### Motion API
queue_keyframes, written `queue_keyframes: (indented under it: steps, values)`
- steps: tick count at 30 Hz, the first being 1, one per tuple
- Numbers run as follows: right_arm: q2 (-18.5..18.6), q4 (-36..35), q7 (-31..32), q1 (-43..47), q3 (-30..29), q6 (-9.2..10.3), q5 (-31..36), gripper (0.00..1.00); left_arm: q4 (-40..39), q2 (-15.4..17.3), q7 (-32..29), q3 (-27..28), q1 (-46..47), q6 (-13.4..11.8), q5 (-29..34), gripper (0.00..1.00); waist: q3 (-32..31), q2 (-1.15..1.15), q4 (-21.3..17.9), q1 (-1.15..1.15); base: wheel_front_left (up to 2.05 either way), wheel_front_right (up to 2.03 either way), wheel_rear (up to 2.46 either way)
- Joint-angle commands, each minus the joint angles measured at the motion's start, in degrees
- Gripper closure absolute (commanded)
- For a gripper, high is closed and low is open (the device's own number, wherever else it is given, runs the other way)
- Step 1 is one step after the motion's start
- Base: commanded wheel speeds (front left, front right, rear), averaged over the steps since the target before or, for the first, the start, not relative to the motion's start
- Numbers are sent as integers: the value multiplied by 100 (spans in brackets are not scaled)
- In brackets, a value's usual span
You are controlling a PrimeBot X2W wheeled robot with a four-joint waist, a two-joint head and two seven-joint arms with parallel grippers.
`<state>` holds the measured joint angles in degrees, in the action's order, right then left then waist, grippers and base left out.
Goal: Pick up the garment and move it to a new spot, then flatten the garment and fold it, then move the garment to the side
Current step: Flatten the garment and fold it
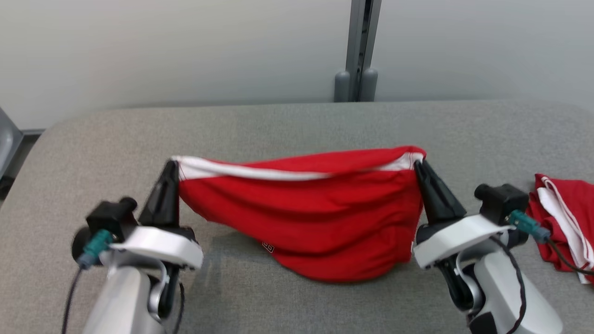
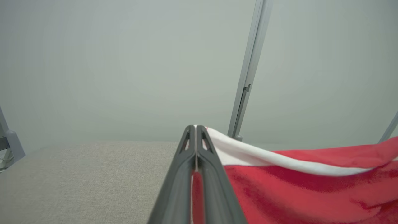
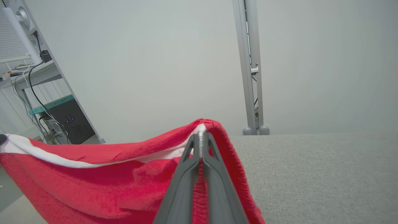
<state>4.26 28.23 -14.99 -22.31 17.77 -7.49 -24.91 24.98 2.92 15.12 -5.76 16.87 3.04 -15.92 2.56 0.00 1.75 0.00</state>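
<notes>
**Grip on two corners of garment**

The red garment looks soft and light. I think it sags and slips easily, so the white-banded corners are the best hold. My left gripper and right gripper are pressed together, pinching those corners. It hangs between them, and its lower part seems to touch the table.
</notes>
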Motion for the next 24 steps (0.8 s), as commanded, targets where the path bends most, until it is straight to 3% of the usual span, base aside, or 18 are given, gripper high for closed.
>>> queue_keyframes:
  steps: [1,10,16,19,24]
  values:
    - [86,-100,-25,-127,-3,0,-69,100,-148,77,-2,101,199,51,92,100,-240,0,-57,0,0,0,0]
    - [453,-358,13,-1144,114,0,-406,100,-665,419,-2,422,1194,166,384,100,-116,0,-121,0,0,0,0]
    - [659,-100,200,-2543,133,0,-422,100,-320,535,-108,257,2611,166,559,100,805,0,11,0,0,0,0]
    - [862,378,134,-3748,271,0,-28,100,214,592,-88,187,3818,81,716,100,1482,0,125,0,0,0,0]
    - [924,880,5,-4866,203,0,365,100,677,635,-19,146,4906,-57,918,100,1989,0,277,0,0,0,0]
